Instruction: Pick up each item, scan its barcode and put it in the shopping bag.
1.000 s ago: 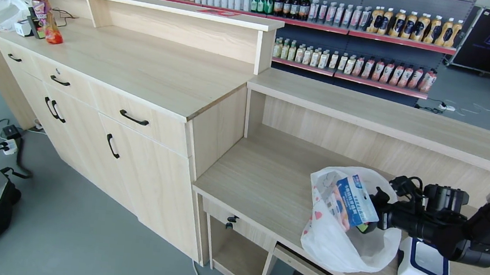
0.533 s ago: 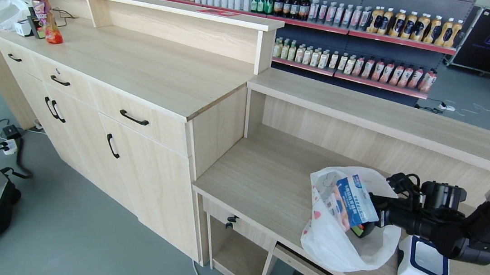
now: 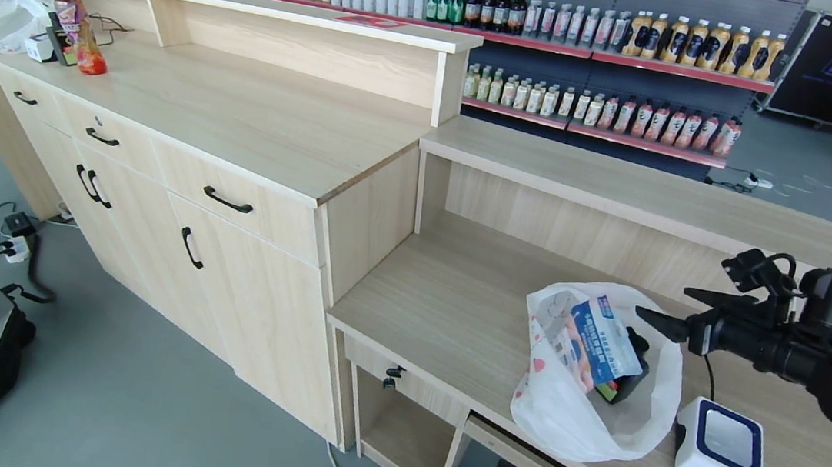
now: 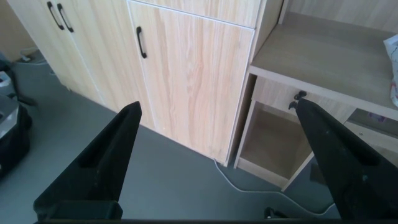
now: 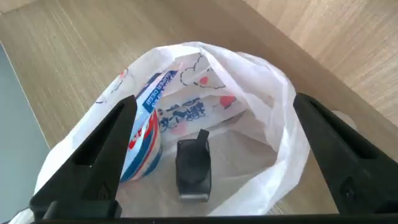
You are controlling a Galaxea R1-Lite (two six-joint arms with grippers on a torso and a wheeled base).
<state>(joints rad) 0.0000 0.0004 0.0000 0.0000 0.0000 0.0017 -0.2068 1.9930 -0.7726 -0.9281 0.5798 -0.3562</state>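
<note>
Shopping bag (image 3: 558,422), white plastic, open, blue packet (image 3: 601,346), black item (image 5: 193,165) inside

Shop: drink shelves (image 3: 597,51), checkout counter (image 3: 258,116), scanner (image 3: 720,451).

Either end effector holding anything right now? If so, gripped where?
Nothing held. Right end effector is open above the shopping bag; the dark item lies loose inside. Left end effector is open, empty.

Right gripper (image 3: 664,302) level, fingers (image 3: 655,322) spread; left gripper (image 4: 216,104) likewise spread
</note>
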